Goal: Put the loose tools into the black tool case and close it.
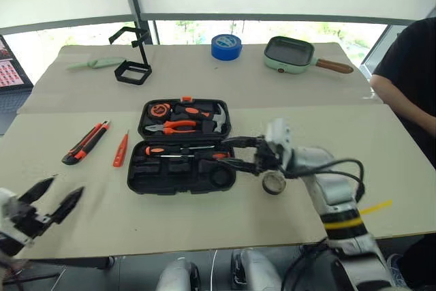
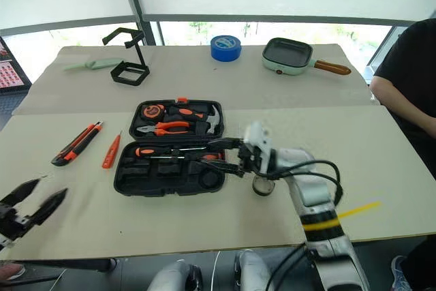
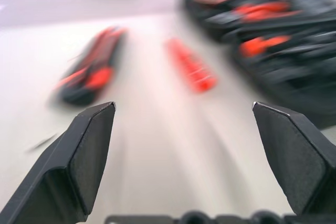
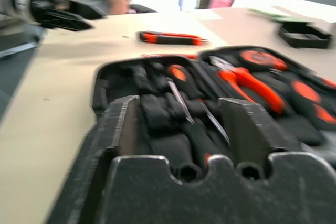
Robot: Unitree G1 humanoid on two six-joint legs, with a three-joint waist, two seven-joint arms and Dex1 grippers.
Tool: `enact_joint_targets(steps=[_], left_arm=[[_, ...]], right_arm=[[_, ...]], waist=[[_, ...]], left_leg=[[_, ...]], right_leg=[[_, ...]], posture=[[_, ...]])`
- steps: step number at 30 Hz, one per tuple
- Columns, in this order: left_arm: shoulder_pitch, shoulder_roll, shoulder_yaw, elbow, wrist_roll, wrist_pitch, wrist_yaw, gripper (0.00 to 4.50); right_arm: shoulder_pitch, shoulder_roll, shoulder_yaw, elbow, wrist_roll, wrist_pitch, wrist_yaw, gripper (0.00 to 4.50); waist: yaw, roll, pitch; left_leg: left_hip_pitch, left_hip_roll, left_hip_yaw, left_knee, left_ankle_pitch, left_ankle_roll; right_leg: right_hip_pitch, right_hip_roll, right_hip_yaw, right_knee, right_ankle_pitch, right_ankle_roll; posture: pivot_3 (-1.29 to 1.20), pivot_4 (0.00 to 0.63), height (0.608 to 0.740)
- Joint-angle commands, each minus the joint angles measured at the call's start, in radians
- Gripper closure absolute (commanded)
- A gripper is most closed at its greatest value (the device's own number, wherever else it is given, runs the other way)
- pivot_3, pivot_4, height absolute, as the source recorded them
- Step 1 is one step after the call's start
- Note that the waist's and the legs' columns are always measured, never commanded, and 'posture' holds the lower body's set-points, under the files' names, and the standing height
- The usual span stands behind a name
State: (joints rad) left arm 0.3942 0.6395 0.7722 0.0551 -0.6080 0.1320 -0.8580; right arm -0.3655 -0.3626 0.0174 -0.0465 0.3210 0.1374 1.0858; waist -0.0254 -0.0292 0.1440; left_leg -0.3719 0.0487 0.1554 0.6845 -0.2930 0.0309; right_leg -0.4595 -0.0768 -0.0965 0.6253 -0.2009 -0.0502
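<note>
- My right gripper [image 1: 235, 152]: jaws apart, empty, over open black tool case [image 1: 181, 148] mid tabletop [image 1: 286, 107].
- My left gripper [image 1: 54, 195]: spread wide, empty.
- Utility knife [image 1: 85, 142] & prob. a small orange screwdriver [image 1: 120, 149] lie left of case.

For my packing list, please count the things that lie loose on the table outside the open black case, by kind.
Utility knife: 1
Small orange screwdriver: 1
Small dark tape roll: 1
Big blue tape roll: 1
Pale green handled tool: 1
Black square stand: 1
Green pan: 1
Total: 7
</note>
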Motion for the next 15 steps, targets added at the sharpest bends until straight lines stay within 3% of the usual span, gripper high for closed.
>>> enact_joint_targets(steps=[1,8,15], left_arm=[[0.026,0.032,0.045,0.011,0.032,0.064,0.087,0.00],[-0.026,0.086,-0.013,-0.126,-0.031,0.274,0.131,0.00],[-0.295,0.158,-0.181,-0.245,-0.057,0.627,0.360,0.00]], right_arm=[[0.079,-0.039,-0.079,-0.037,0.084,-0.194,0.100,0.01],[0.161,-0.096,-0.144,-0.043,0.134,-0.217,0.072,0.01],[0.126,-0.106,-0.119,-0.108,0.136,-0.214,0.030,0.01]], waist=[[0.009,0.000,0.000],[0.022,-0.003,0.002],[0.035,-0.003,0.003]], left_leg=[[0.001,0.000,0.001,0.000,-0.001,0.001],[0.002,0.000,0.000,0.000,-0.006,-0.002],[0.003,0.000,-0.001,0.000,-0.002,-0.007]], right_leg=[[0.000,0.000,0.000,0.000,0.000,0.000],[0.001,-0.001,0.001,0.000,-0.001,0.001],[0.002,0.000,0.001,0.005,0.000,0.000]], posture=[[0.00,0.150,0.740],[0.00,0.150,0.740],[0.00,0.150,0.740]])
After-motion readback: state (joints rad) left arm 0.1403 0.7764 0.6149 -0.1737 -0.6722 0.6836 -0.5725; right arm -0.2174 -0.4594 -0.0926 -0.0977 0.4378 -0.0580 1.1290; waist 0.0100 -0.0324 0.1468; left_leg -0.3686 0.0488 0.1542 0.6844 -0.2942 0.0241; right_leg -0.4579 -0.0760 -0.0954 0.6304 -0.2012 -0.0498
